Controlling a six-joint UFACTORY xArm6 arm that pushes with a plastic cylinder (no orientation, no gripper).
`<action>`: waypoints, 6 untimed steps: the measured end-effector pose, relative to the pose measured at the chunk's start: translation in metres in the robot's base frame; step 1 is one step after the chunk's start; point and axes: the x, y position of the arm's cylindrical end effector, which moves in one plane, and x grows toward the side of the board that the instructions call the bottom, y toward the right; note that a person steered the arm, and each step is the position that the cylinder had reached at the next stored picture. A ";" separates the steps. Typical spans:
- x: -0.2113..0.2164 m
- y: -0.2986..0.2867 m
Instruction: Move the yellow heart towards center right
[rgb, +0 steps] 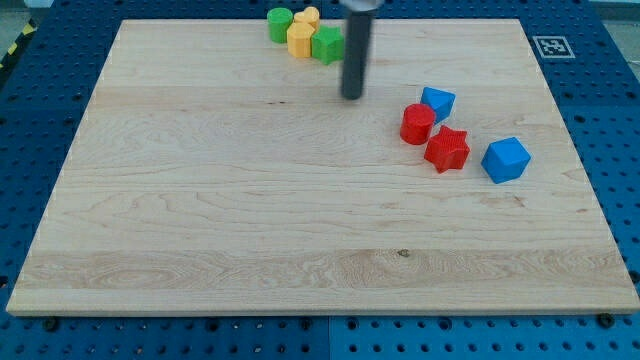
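We have no pincer, only our tip (352, 96), clear of the small yellow heart-shaped block (308, 17) among green blocks (326, 44) at the view's top; the push remains undone.

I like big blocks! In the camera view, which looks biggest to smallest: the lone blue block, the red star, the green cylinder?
1. Blue block
2. Red star, nearly alike
3. Green cylinder, though it sits farther back

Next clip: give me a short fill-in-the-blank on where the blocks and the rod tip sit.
My tip is just right of and below the ___ cluster at the view's top.
The red star sits between the red cylinder and a ___ block.
The board is made of ___.
Missing: yellow-green; blue; wood
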 end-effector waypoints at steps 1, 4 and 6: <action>-0.032 -0.116; -0.158 -0.128; -0.136 0.092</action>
